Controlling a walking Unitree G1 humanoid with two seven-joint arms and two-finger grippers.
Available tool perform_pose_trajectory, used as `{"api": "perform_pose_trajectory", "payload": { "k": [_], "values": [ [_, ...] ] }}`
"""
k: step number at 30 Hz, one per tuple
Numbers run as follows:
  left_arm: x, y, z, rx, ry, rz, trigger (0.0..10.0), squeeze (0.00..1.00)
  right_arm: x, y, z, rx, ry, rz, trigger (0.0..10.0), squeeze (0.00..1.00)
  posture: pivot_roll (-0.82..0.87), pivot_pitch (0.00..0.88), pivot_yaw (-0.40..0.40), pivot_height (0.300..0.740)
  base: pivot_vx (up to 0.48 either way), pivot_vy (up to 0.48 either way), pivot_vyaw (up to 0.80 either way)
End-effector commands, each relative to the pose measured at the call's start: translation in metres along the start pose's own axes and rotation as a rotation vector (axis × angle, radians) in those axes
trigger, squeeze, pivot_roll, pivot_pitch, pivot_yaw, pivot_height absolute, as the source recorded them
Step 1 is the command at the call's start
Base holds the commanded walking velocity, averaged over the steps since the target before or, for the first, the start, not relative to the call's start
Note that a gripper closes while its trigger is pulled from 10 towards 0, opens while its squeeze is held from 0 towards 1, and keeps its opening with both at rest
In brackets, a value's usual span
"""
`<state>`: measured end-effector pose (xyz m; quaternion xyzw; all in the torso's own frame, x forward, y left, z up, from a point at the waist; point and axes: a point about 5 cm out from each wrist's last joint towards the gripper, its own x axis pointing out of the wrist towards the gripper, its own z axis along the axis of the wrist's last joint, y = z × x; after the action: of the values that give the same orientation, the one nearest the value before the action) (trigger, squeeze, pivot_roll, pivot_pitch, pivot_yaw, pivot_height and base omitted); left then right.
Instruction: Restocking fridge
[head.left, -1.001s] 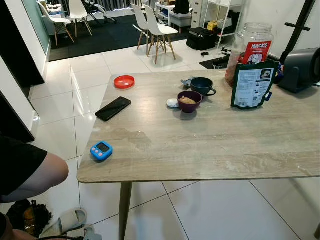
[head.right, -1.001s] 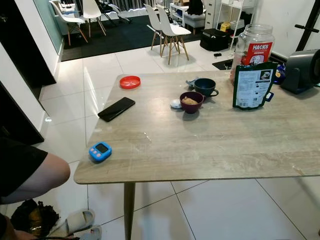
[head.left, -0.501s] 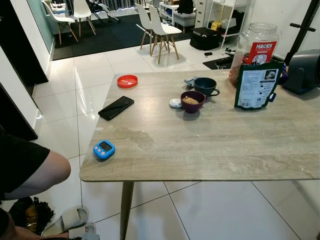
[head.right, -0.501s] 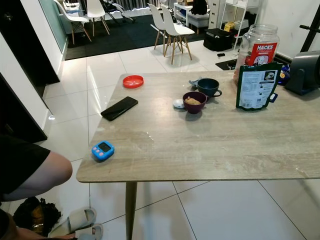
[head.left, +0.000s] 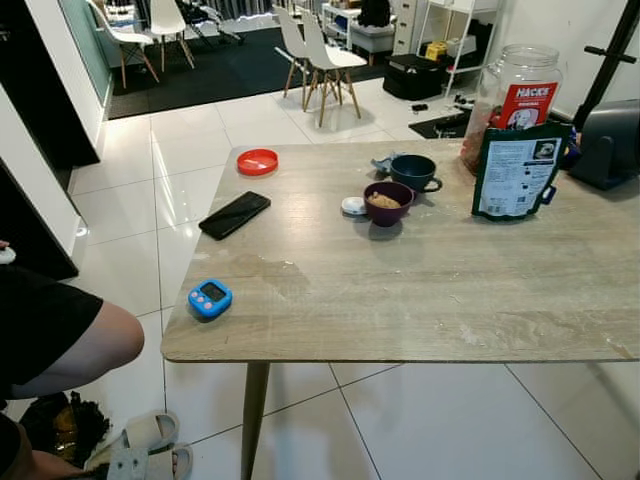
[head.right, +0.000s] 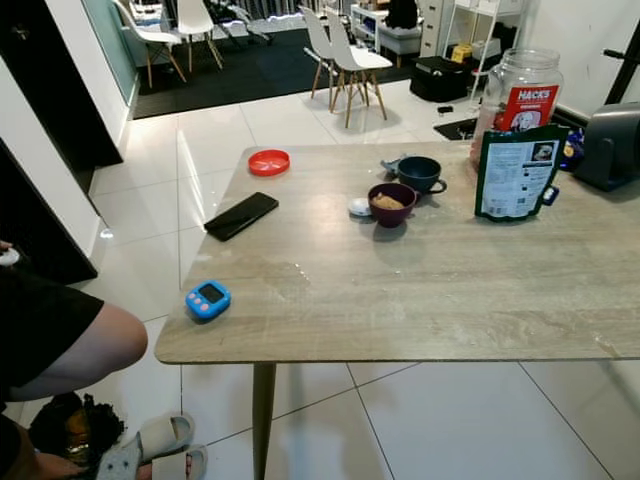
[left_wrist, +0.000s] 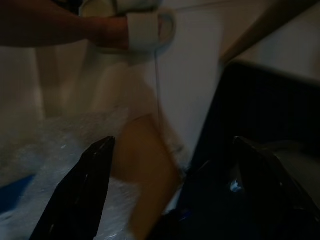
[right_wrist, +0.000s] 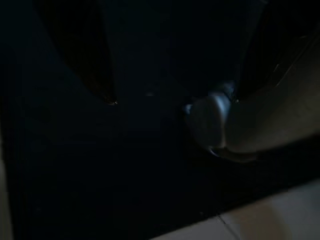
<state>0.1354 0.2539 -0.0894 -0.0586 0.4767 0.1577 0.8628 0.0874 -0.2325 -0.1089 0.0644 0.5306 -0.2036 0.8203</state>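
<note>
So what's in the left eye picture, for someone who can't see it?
A wooden table holds a maroon bowl, dark mug, green pouch, Hacks jar, black phone, red lid and blue timer. A seated person's knee shows at left.

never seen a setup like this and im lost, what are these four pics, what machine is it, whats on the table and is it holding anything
This is a walking humanoid robot with two arms. The two bright pictures come from its head camera, looking down at a wooden table. On it lie a blue digital timer, a black phone, a red round lid, a maroon bowl of brown food, a dark blue cup, a dark green pouch and a clear jar with a red label. A seated person's knee is at left. The dark pictures are wrist cameras: the left fingers are spread and hold nothing; the right picture is too dark to judge.
</note>
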Motion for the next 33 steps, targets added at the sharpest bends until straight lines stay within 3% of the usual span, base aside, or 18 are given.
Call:
{"api": "perform_pose_trajectory", "payload": {
  "k": [1,6,7,8,9,12,16,18,19,20,24,25,26,30,33],
  "values": [
    [0.0,0.008,0.009,-0.038,-0.039,0.027,10.0,0.0,0.0,0.003,0.0,0.035,-0.014,0.0,10.0,0.0,0.01,0.0,0.055,0.739,0.0,0.0,0.0],
    [0.001,0.014,0.024,-0.043,-0.086,0.042,10.0,0.0,-0.001,0.003,0.0,0.073,-0.031,-0.037,10.0,0.0,0.01,0.0,0.056,0.739,0.0,0.0,0.0],
    [0.001,0.02,0.031,-0.05,-0.106,0.055,10.0,0.0,0.005,-0.019,0.064,0.103,-0.174,-0.069,10.0,0.0,0.0,0.0,0.057,0.739,0.0,0.0,0.0],
    [0.001,0.02,0.031,-0.05,-0.106,0.055,10.0,0.0,0.005,-0.019,0.064,0.103,-0.174,-0.069,10.0,0.0,0.0,0.0,0.057,0.739,0.0,0.0,0.0],
    [0.001,0.024,0.035,-0.047,-0.116,0.061,10.0,0.0,0.003,-0.033,0.099,0.132,-0.251,-0.083,10.0,0.0,0.0,0.0,0.057,0.739,0.0,0.0,0.0],
    [0.0,0.026,0.037,-0.047,-0.121,0.063,10.0,0.0,0.002,-0.037,0.107,0.131,-0.275,-0.098,10.0,0.0,0.0,0.0,0.057,0.739,0.0,0.0,0.0],
    [0.0,0.029,0.04,-0.006,-0.124,0.06,10.0,0.0,0.0,-0.047,0.112,0.04,-0.276,-0.173,10.0,0.0,0.0,0.0,0.061,0.739,0.0,0.0,0.0],
    [0.0,0.03,0.036,0.039,-0.103,0.057,10.0,0.0,-0.001,-0.052,0.114,-0.066,-0.272,-0.202,10.0,0.0,0.0,0.0,0.064,0.739,0.0,0.0,0.0],
    [0.0,0.03,0.036,0.039,-0.103,0.057,10.0,0.0,-0.001,-0.052,0.114,-0.066,-0.272,-0.202,10.0,0.0,0.0,0.0,0.064,0.739,0.0,0.0,0.0],
    [-0.001,0.029,0.032,0.073,-0.086,0.048,10.0,0.0,0.0,-0.046,0.115,-0.083,-0.273,-0.16,10.0,0.0,0.0,0.0,0.062,0.739,0.0,0.0,0.0],
    [0.0,0.021,0.031,0.062,-0.087,0.015,10.0,0.0,0.003,-0.018,0.113,-0.12,-0.262,0.015,10.0,0.0,0.0,0.0,0.058,0.739,0.0,0.0,0.0],
    [0.002,0.012,0.033,0.043,-0.099,-0.029,10.0,0.0,0.004,0.0,0.107,-0.137,-0.237,0.125,10.0,0.0,0.0,0.0,0.055,0.739,0.0,0.0,0.0],
    [0.002,0.012,0.033,0.043,-0.099,-0.029,10.0,0.0,0.004,0.0,0.107,-0.137,-0.237,0.125,10.0,0.0,0.0,0.0,0.055,0.739,0.0,0.0,0.0],
    [0.004,-0.015,0.041,0.042,-0.138,-0.159,10.0,0.0,0.003,0.043,0.08,-0.254,-0.141,0.359,10.0,0.0,0.0,0.0,0.046,0.739,0.0,0.0,0.0],
    [0.005,-0.03,0.04,0.081,-0.136,-0.212,10.0,0.0,0.001,0.058,0.059,-0.371,-0.083,0.406,10.0,0.0,0.0,0.0,0.046,0.739,0.0,0.0,0.0]
  ]
}}
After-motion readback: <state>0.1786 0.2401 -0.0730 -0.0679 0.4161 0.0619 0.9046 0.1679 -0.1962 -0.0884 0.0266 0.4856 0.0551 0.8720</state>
